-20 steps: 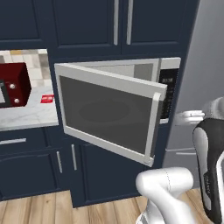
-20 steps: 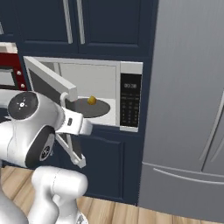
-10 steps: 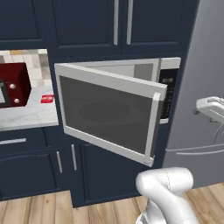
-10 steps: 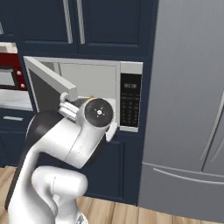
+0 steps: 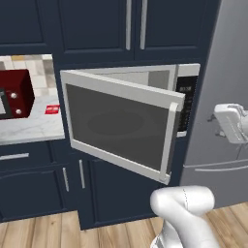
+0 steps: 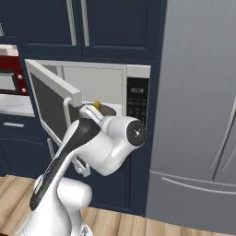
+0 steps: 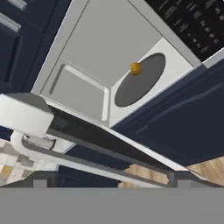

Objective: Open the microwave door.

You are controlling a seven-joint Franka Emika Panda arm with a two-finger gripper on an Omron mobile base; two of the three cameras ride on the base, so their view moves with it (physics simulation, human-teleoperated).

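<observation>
My claw (image 7: 109,186) stands released, its two tips wide apart with nothing between them, to the right of the free edge of the door (image 5: 118,125). The door hangs swung well out on its left hinge from the microwave (image 6: 120,94), its bar handle (image 5: 168,142) on the free edge. Inside, a small yellow thing (image 7: 136,68) sits on the dark turntable (image 7: 141,79). The black keypad (image 5: 184,104) runs down the microwave's right side. A dark-red appliance (image 5: 15,94) sits on the worktop (image 5: 34,128) to the left; a grey fridge (image 6: 198,110) stands to the right.
</observation>
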